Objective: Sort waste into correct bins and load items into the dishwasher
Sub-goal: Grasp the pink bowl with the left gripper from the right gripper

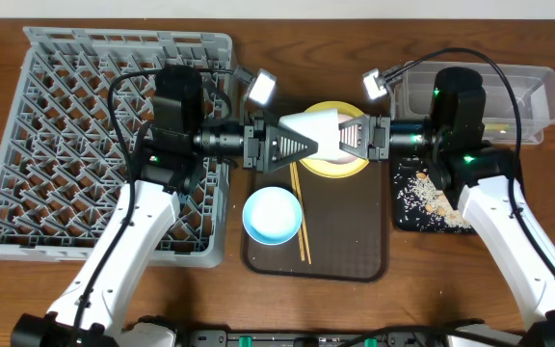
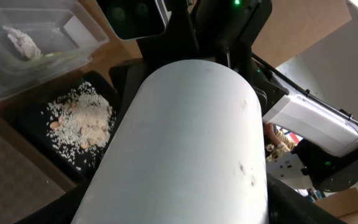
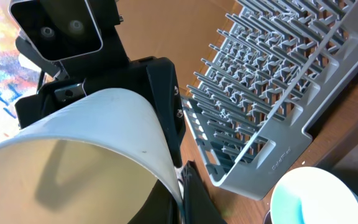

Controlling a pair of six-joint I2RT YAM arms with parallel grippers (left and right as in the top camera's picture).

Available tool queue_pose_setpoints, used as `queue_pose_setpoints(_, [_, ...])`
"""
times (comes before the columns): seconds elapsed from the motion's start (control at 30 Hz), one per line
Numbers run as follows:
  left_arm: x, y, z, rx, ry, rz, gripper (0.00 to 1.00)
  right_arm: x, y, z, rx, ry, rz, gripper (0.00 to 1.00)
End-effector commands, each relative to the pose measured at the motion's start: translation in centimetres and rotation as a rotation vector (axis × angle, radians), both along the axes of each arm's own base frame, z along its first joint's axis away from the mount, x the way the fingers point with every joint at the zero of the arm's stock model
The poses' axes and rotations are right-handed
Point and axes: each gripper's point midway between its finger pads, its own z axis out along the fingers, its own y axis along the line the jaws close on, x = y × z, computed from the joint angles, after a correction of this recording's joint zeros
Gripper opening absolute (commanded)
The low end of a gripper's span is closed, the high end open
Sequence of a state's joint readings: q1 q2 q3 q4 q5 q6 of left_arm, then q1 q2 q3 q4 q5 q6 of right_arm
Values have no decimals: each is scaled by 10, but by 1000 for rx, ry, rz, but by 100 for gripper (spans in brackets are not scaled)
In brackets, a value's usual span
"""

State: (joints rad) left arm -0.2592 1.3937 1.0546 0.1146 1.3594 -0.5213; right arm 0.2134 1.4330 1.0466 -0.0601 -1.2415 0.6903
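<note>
The white cup (image 1: 328,130) hangs on its side above the yellow plate (image 1: 340,170), held between both arms. My left gripper (image 1: 297,145) is part open around its outer wall (image 2: 191,137), with fingers on both sides. My right gripper (image 1: 353,137) is shut on its rim (image 3: 73,155), one finger inside and one outside (image 3: 182,186). The light blue bowl (image 1: 272,214) and the chopsticks (image 1: 300,212) lie on the brown tray. The grey dish rack (image 1: 66,145) stands at the left.
The brown serving tray (image 1: 345,236) lies in the middle. The black tray (image 1: 405,220) at the right holds rice scraps (image 1: 424,198). Behind it, the clear tub (image 1: 533,92) holds the white tissue (image 2: 22,40). The blue bowl (image 3: 316,196) shows below the rack's corner (image 3: 278,155).
</note>
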Motion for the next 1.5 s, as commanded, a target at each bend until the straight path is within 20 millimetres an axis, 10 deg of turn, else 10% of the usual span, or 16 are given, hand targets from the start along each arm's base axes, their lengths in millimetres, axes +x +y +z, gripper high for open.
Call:
queue_pose_setpoints(0.0, [3, -2, 10, -14, -6, 12, 75, 2, -1, -4, -9, 8, -11, 1])
queue_pose_setpoints(0.23, [3, -2, 11, -15, -1, 13, 81, 3, -1, -4, -9, 8, -11, 1])
queue_pose_setpoints(0.53, [3, -2, 11, -15, -1, 13, 64, 3, -1, -4, -9, 8, -12, 1])
queue_pose_setpoints(1.0, [4, -2, 10, -12, -67, 17, 53, 3, -1, -4, -8, 3, -11, 47])
queue_pose_setpoints(1.47, [45, 39, -17, 90, -72, 235, 45, 11, -11, -7, -26, -33, -48, 57])
